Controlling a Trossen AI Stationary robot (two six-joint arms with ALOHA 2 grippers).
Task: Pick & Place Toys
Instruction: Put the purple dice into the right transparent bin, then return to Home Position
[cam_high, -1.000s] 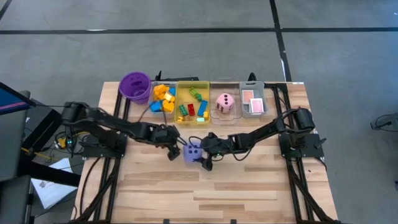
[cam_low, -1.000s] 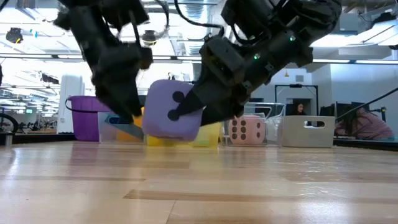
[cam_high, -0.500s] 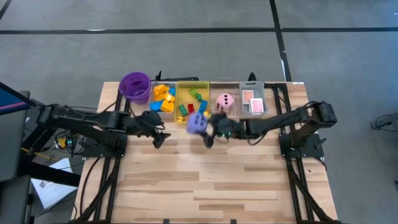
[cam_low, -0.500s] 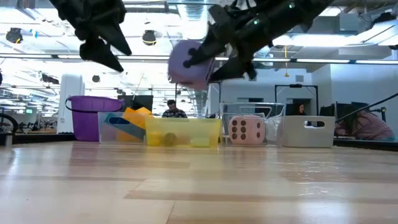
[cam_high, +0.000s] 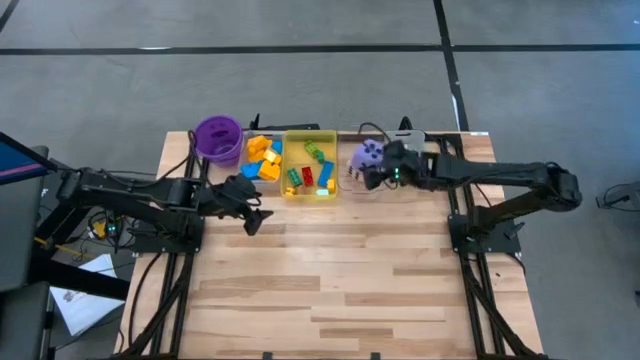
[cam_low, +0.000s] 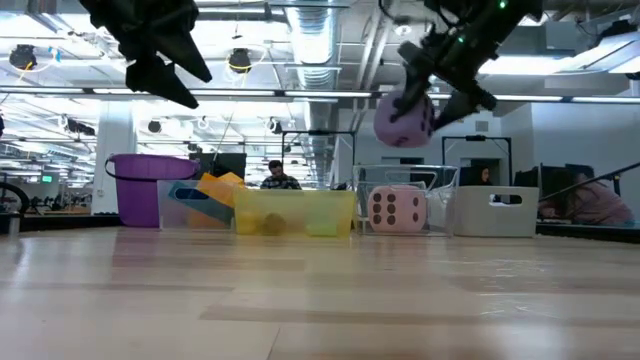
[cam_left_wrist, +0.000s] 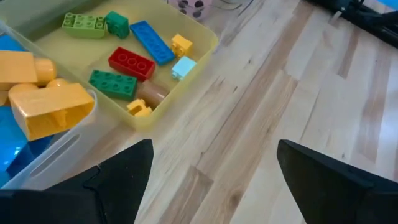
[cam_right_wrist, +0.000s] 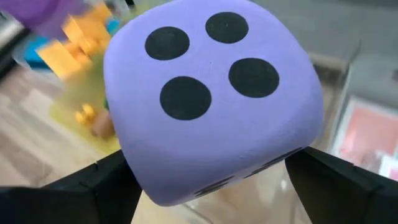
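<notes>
My right gripper (cam_high: 370, 166) is shut on the purple soft die (cam_high: 366, 154), holding it in the air over the clear tray (cam_low: 432, 180) at the table's far edge. The pink die (cam_low: 398, 209) rests in that tray on its bottom face. In the high view the purple die hides it. My left gripper (cam_high: 251, 208) is open and empty, raised over the table just near of the brick trays; its fingers show wide apart in the left wrist view (cam_left_wrist: 211, 180). Coloured bricks lie in the yellow tray (cam_high: 309, 185). My right gripper pinches the purple die by two opposite faces (cam_right_wrist: 134, 171) between its two fingers. The fingers come from the table's right side, slanting down about midway between level and straight down. The die is lifted clear, tilted, its four-dot face (cam_right_wrist: 211, 59) toward the wrist camera, above the pink die's tray.
A purple round cup (cam_high: 217, 138) stands at the far left. Beside it a clear tray (cam_high: 260, 158) holds yellow and orange bricks. A clear tray with pink-backed cards (cam_right_wrist: 367, 134) is right of the pink die's tray. The near part of the wooden table (cam_high: 330, 290) is bare.
My right gripper has lifted the purple die off the table's middle and carried it up and toward the far right, to above the pink die's tray. My left gripper has drawn back from the die toward the table's left and risen, then kept still.
</notes>
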